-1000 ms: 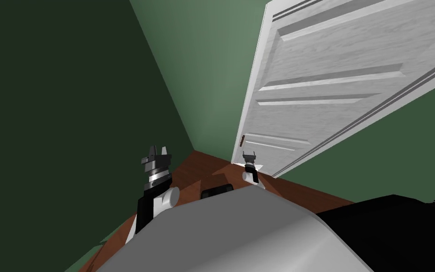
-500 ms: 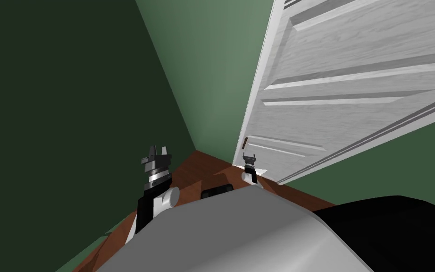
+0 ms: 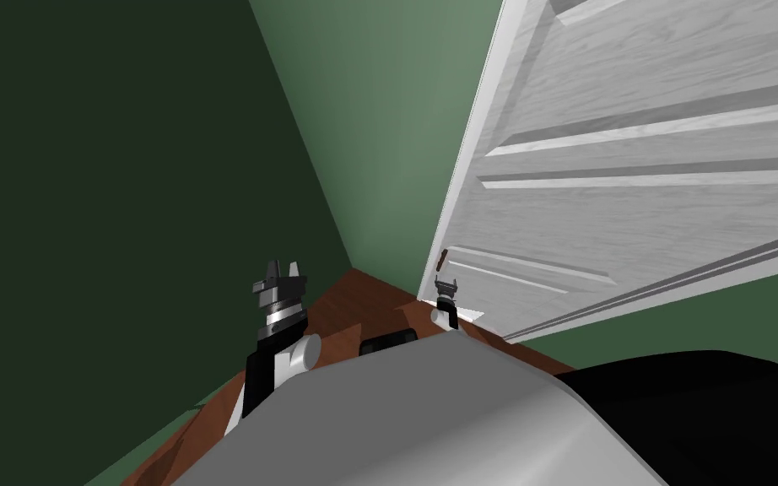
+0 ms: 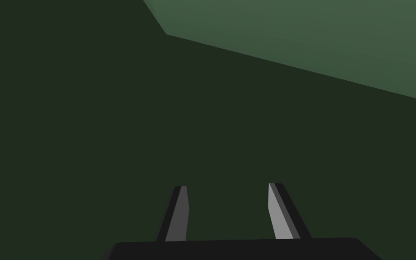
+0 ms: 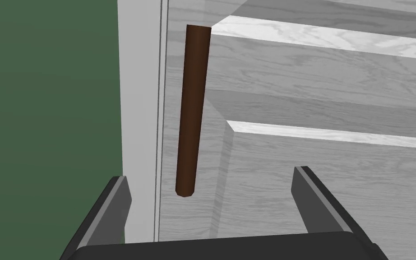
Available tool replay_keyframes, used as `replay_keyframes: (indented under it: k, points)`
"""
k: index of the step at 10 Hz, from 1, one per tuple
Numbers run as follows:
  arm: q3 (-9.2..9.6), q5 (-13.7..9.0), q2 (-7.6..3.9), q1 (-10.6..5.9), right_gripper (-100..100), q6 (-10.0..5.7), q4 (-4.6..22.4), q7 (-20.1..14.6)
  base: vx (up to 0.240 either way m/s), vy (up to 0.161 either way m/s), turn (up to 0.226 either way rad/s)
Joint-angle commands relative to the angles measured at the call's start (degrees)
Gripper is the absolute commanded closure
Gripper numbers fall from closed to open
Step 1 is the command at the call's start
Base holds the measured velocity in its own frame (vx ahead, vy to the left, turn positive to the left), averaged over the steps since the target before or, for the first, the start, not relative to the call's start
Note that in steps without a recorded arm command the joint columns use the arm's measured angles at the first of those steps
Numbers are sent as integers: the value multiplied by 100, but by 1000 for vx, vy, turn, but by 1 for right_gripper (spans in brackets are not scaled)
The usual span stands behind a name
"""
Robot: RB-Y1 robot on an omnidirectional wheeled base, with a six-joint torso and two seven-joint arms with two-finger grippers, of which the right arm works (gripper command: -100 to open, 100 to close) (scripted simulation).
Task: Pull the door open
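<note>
The right gripper (image 5: 210, 174), fingers spread, is hovering at the brown handle (image 5: 193, 113) of the door (image 5: 315, 81), seemingly not touching it; grasping and pulling are still pending, the left gripper (image 4: 227, 185) idling with its fingers released.

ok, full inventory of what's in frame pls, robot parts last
door: 1, white, panelled, right of the wall corner
handle: 1, dark brown bar, by the door's edge, ahead of the right gripper, not gripped
walls: 2 meeting at a corner, green, left one darker
floor: 1, reddish brown, under the door
black area: 1, black, lower right of head view
left gripper: 1, grey fingers, open, facing the darker wall
right gripper: 1, grey fingers, open, at the handle
</note>
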Motion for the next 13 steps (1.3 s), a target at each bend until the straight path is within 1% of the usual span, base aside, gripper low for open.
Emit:
replay_keyframes:
  k: [1, 2, 4, 5, 6, 7, 8, 10, 11, 12, 13]
  points:
    - [-63, -93, 52, -59, -100, -41, 195, -235, 80, -96, 131]
    - [-84, -123, 64, -90, -100, -61, 280, -311, 89, -92, 109]
    - [-149, -218, 111, -191, -100, -126, 554, -557, 84, -94, 97]
    - [-166, -242, 125, -216, -100, -143, 622, -618, 75, -77, 83]
    - [-151, -220, 119, -217, -100, -139, 600, -553, 32, -27, 14]
    - [-126, -218, -20, -163, -100, -173, 678, -745, 77, -5, -6]
    - [-107, -215, -117, -119, -100, -185, 720, -864, 165, -19, -9]
    - [-85, -211, -230, -67, -100, -199, 770, -1006, 142, 2, 0]
    - [-60, -207, -356, -9, -100, -215, 826, -1165, 136, 7, -6]
    - [-46, -204, -423, 22, -100, -223, 856, -1250, 130, 1, -7]
    - [-19, -199, -559, 86, -100, -241, 917, -1425, 134, -4, -7]
